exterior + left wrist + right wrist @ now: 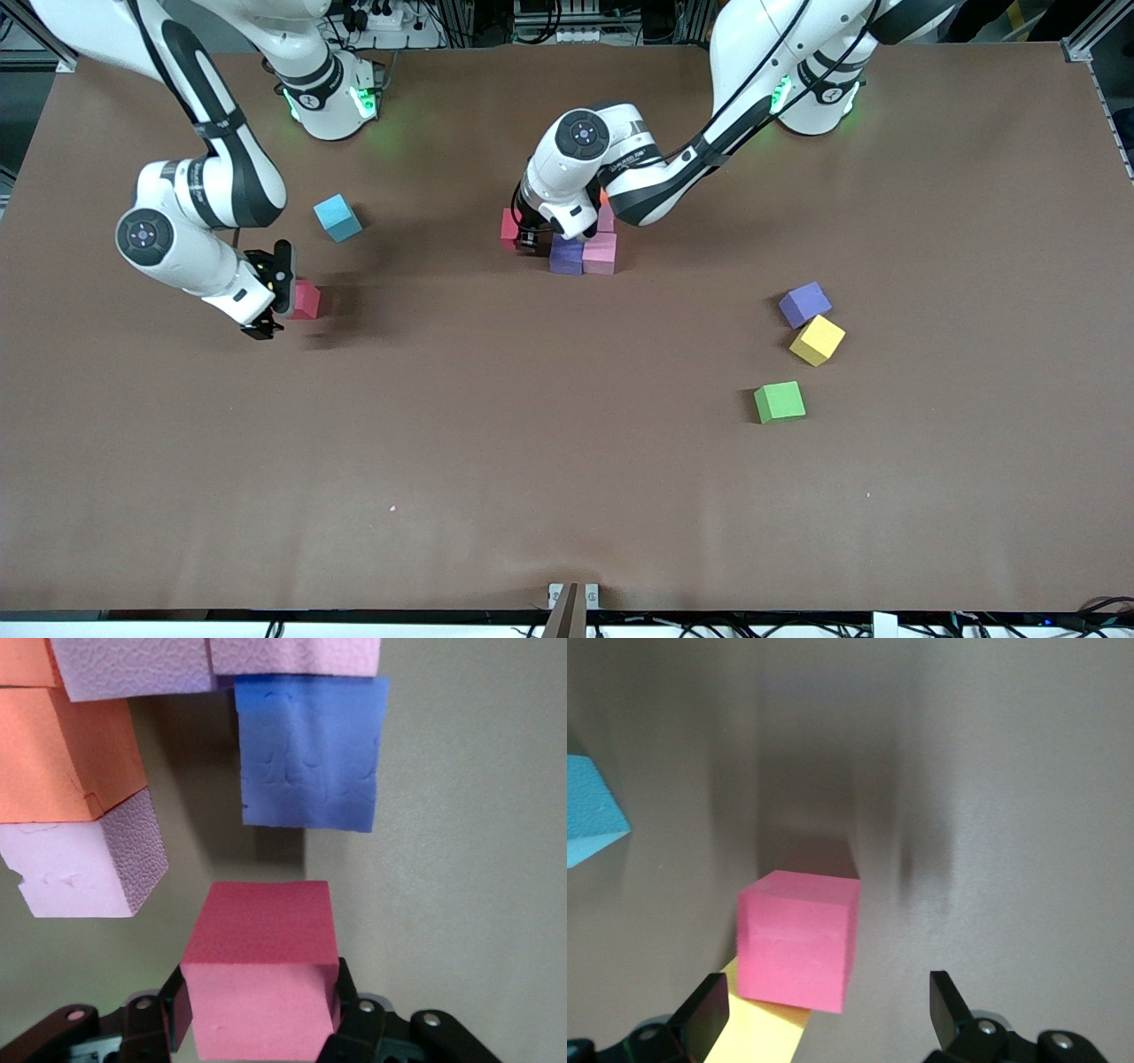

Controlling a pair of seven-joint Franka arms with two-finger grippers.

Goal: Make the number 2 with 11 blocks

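Desk [567, 496] space is mostly bare, and the number 2 is, as we judge it, well short of done.

The left arm reaches to the middle of the desk. Its end effector [257, 1010] is low at the edge of the cluster there, opening around a red block [261, 974]. This block sits just beside a violet block [310, 753] without touching it, so we take it as being set in place.

The right arm is at its own end of the desk. Its end effector [276, 299] stands fully open and grips nothing. A pink-red block [307, 299] lies just ahead of its open jaws. A strip of yellow shows under that block in the right wrist view, and we cannot tell what it is.

The cluster holds the violet block, several pink blocks [600, 252] and orange blocks [62, 753], all packed edge to edge. The left arm hides part of it, so we cannot count them exactly or read a digit yet.

Toward the left arm's end, nearer the camera than the cluster, three pieces lie unplaced: a loose purple block [804, 304] touching a yellow block [817, 340], and a green block [780, 401] a little apart from them.

A light-blue cube [337, 217] lies near the right arm.
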